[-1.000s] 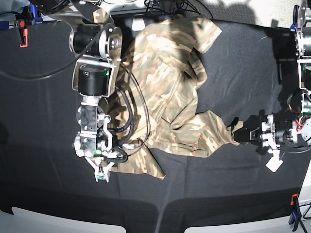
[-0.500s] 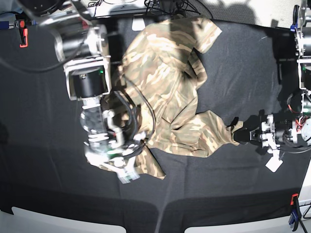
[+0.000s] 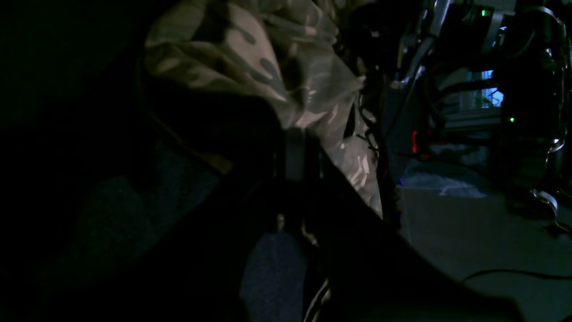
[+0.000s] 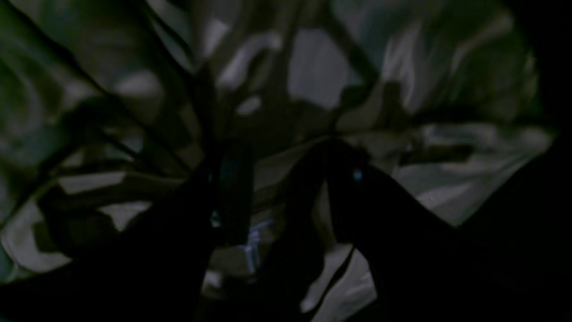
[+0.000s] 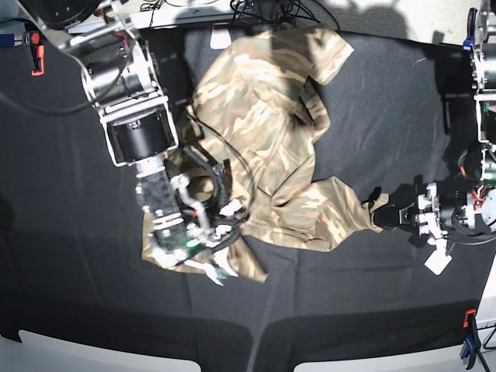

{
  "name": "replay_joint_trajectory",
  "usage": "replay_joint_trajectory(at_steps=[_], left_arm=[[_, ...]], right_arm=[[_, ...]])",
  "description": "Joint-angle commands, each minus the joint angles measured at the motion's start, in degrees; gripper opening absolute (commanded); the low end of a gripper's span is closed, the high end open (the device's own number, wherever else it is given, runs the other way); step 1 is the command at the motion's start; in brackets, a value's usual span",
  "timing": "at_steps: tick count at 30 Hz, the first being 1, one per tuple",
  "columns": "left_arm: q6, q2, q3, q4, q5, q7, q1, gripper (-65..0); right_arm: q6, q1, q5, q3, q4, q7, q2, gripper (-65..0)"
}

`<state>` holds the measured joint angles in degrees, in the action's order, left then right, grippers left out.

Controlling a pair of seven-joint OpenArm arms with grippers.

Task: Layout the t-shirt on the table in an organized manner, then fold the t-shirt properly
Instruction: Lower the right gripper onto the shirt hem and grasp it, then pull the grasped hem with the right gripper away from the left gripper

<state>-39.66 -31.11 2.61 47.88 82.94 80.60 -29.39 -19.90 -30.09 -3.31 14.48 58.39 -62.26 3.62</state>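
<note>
The camouflage t-shirt [image 5: 263, 116] lies crumpled on the black table [image 5: 70, 232], running from the far edge to a lower hem. My left gripper [image 5: 377, 213] is held raised at the right and is shut on the shirt's right tip. In the left wrist view the dark fingers [image 3: 299, 152] pinch fabric [image 3: 250, 67]. My right gripper [image 5: 213, 271] hovers over the shirt's lower left corner. In the right wrist view [image 4: 286, 192] its dark fingers stand apart, pressed close over folds of the shirt [image 4: 313, 76].
A red clamp [image 5: 36, 54] is at the far left edge and a blue clamp [image 5: 467, 341] at the near right. A white tag [image 5: 438, 262] hangs by the left arm. Cables [image 5: 256, 12] lie behind the shirt.
My right arm has swung to the right, from beside the shirt's lower left corner to on top of it, and the fabric there has bunched slightly. The left arm has not moved.
</note>
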Motion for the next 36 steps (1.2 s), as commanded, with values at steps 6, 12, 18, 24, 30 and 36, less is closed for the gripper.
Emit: replay_joint_trajectory(at_steps=[6,12,18,24,30,36], left_arm=[[-0.3,-0.9,-0.3,0.8,1.8,-0.6,-1.7,-65.0],[-0.3,-1.5,-0.3,0.8,1.8,-0.6,-1.7,-65.0],[-0.3,-1.5,-0.3,0.8,1.8,-0.6,-1.7,-65.0],[-0.3,-1.4,-0.3,0.8,2.1,-0.6,-1.7,-65.0],[-0.3,-1.4,-0.3,0.8,2.1,-0.6,-1.7,-65.0],[-0.3,-1.4,-0.3,0.8,2.1,-0.6,-1.7,-65.0]], right_arm=[[-0.2,5.2,-0.7,-7.1,0.9,-1.2,0.9,-39.4],[-7.2,13.5,-1.2,-7.5,1.4,-1.7,2.0,-39.4],[-7.0,22.4,-1.2,-7.5,6.5,-1.4,3.0,-39.4],[-5.8,31.0,-1.1,-7.5,19.3,-1.9,6.8,-39.4],[-5.8,36.9,-1.2,-7.8,30.3,-1.9,9.1,-39.4],[-5.8,39.0,-1.2,-13.2,37.5,-2.0,9.1,-39.4]])
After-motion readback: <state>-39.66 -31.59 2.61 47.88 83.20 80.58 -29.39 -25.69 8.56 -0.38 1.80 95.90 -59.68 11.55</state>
